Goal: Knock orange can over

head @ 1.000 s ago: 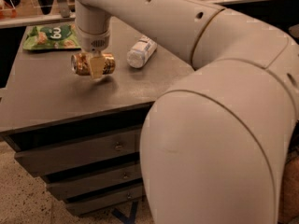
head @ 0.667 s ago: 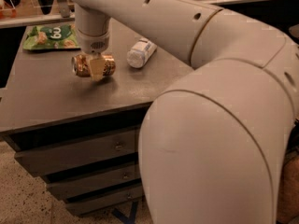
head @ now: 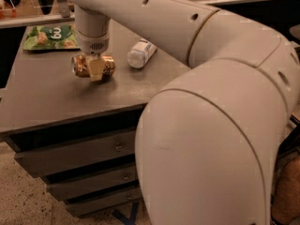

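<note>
1. The small orange-copper metal drink can lies on its side on the flat grey table top. Its silver end points to 9 o'clock. We think the job is done or almost done, because a can that lies flat is not standing up.
2. The gripper hangs right over the middle of the can, with a pale part in front of it. We cannot tell if it is holding the can or only sitting next to it.
3. The big white robot arm reaches in from 3 o'clock. It is high over the table, so we think it will not bump other things.
4. A clear plastic bottle with a white label lies at 2 o'clock from the can, apart from it. A flat green snack bag lies at 11 o'clock, near the far corner. Both are out of the way.
5. Dark drawers sit under the table at 6 o'clock. The can is round, so we think it could roll if the gripper lets it.
</note>
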Robot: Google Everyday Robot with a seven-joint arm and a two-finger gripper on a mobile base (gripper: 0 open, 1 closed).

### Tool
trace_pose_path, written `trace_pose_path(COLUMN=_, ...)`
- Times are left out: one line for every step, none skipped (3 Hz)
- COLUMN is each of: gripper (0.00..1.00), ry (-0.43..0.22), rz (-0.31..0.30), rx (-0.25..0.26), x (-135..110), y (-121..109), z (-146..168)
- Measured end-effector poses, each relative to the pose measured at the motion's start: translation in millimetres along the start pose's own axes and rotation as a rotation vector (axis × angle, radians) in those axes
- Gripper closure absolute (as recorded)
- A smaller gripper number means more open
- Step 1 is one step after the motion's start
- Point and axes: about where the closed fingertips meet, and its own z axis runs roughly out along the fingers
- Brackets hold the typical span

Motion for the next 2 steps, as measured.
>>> trace_pose_path(gripper=0.13, ry=-0.003, rz=0.015, rx=-0.005, x=0.8, y=-1.0, z=1.5)
trace_pose_path(gripper=0.0, ry=-0.013, rz=0.036, rx=-0.011, x=0.5, y=-4.2, z=3.9)
